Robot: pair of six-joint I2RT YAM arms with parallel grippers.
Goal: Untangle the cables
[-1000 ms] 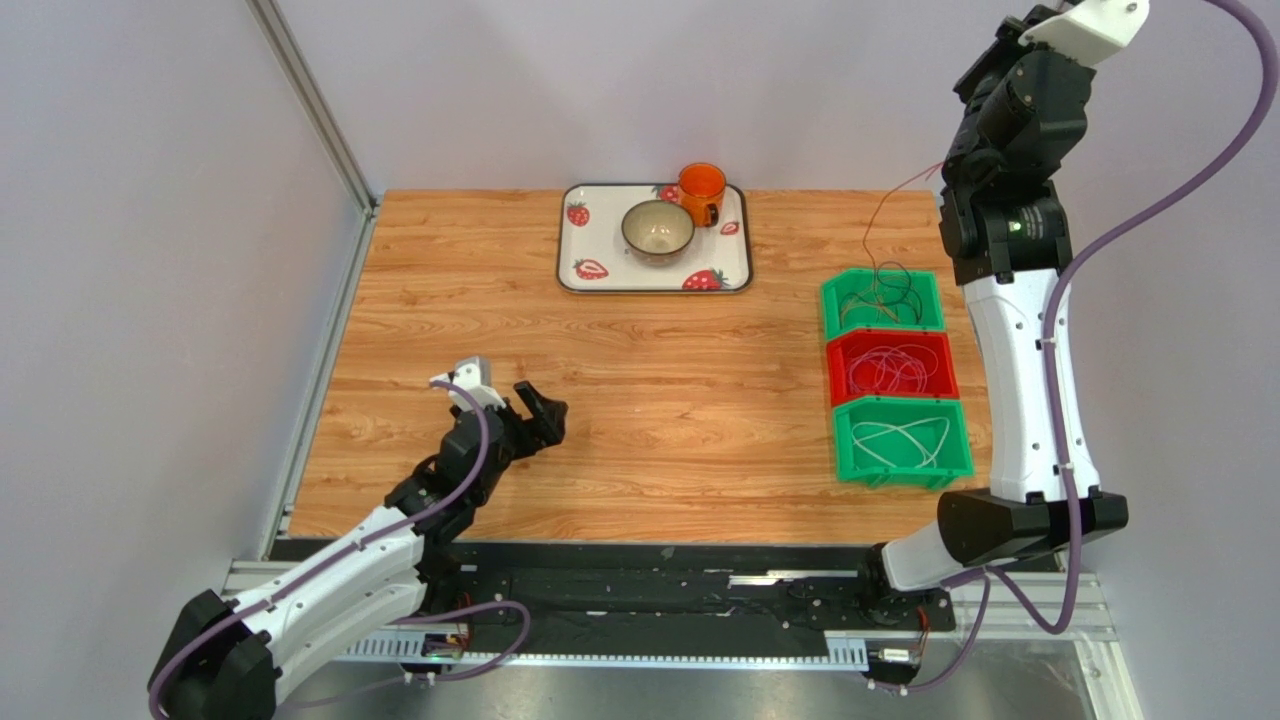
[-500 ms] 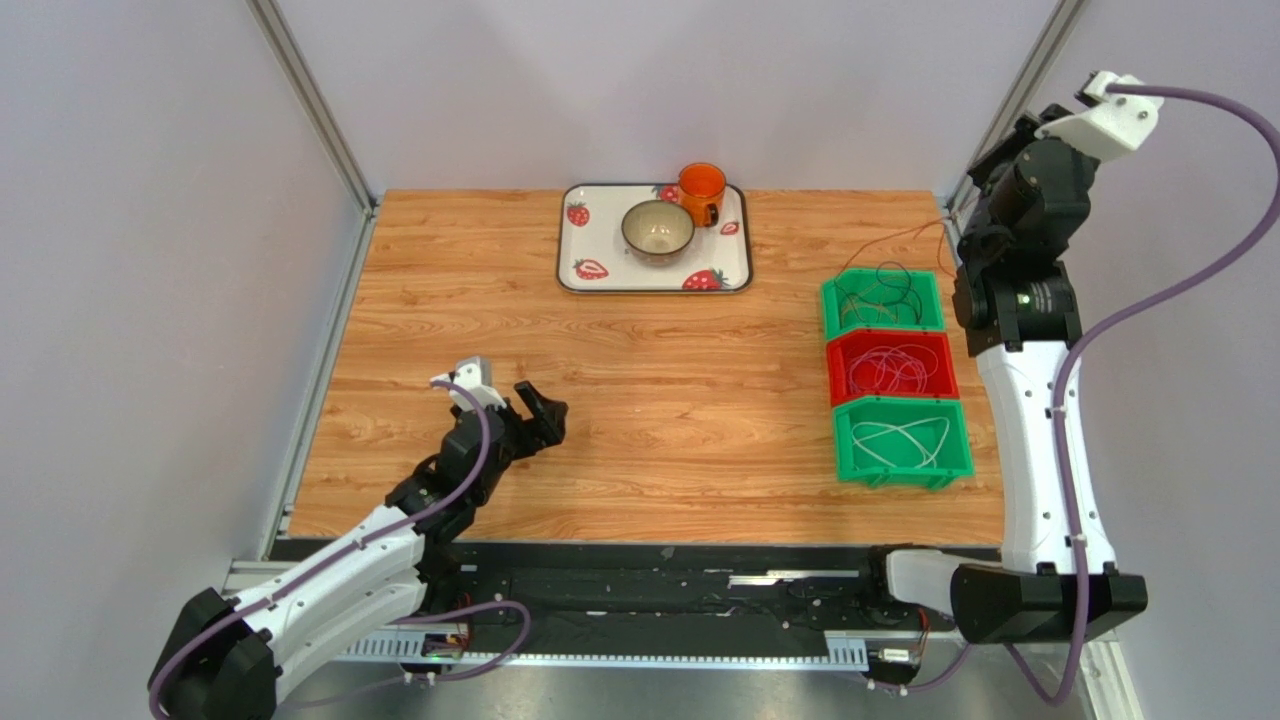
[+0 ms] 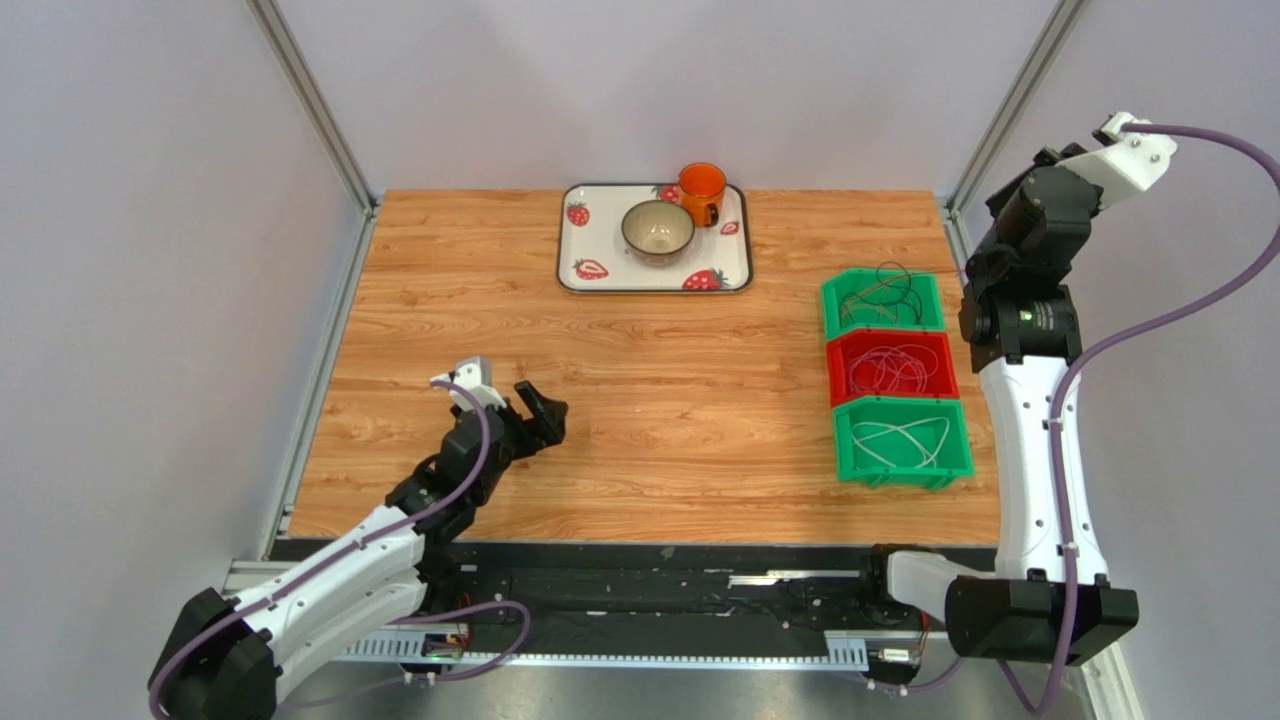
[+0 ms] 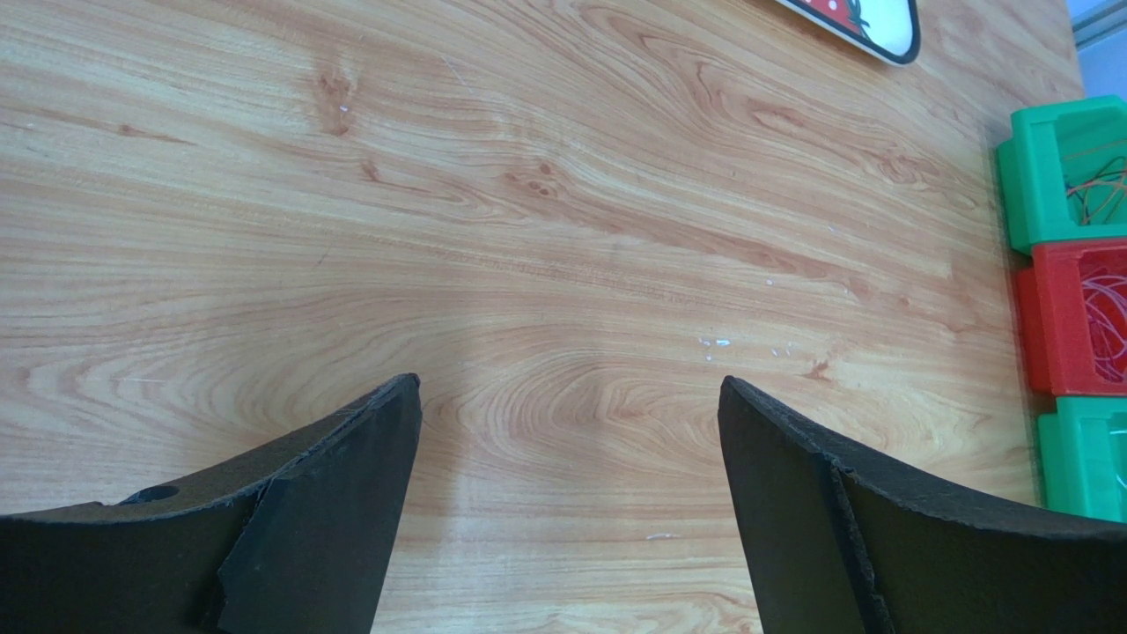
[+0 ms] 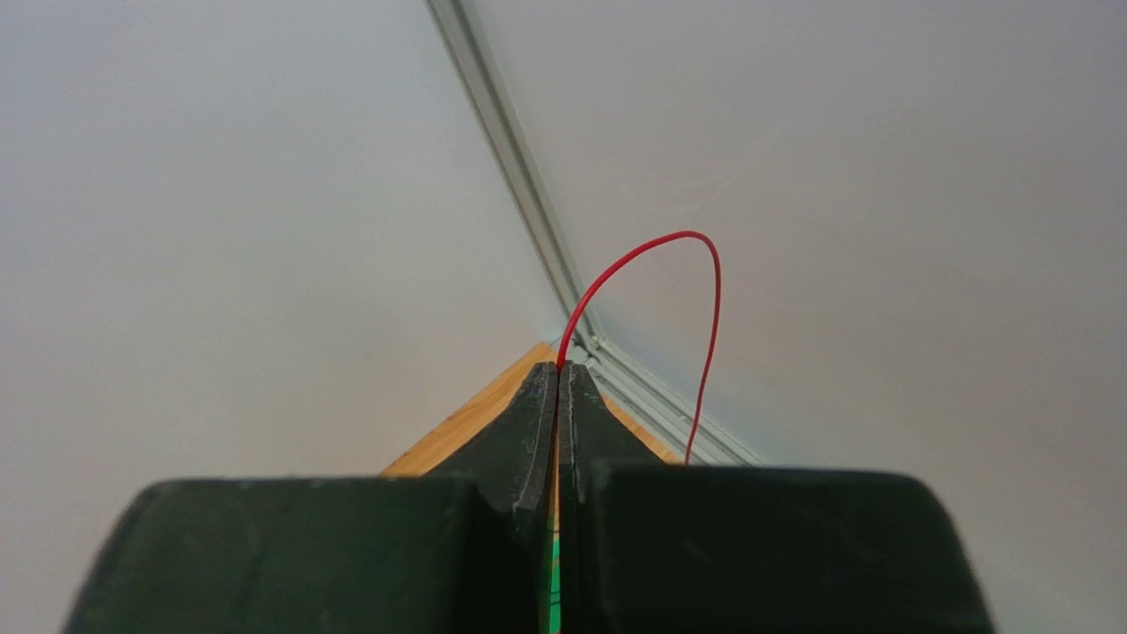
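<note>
right end effector (image 5: 561,377) is clamped on a red cable (image 5: 662,241), held high over the far-right counter (image 3: 661,390) corner, likely to draw it clear of the cables (image 3: 890,365) coiled in the bins (image 3: 836,372) — left end effector (image 4: 568,386) idles low over bare wood, jaws apart.

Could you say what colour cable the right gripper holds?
The cable is red, clearest in the right wrist view.

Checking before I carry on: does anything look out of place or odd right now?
The right gripper is shut on a thin red cable arching loose past its fingertips. Dark cable loops also poke over the far green bin's rim.
</note>
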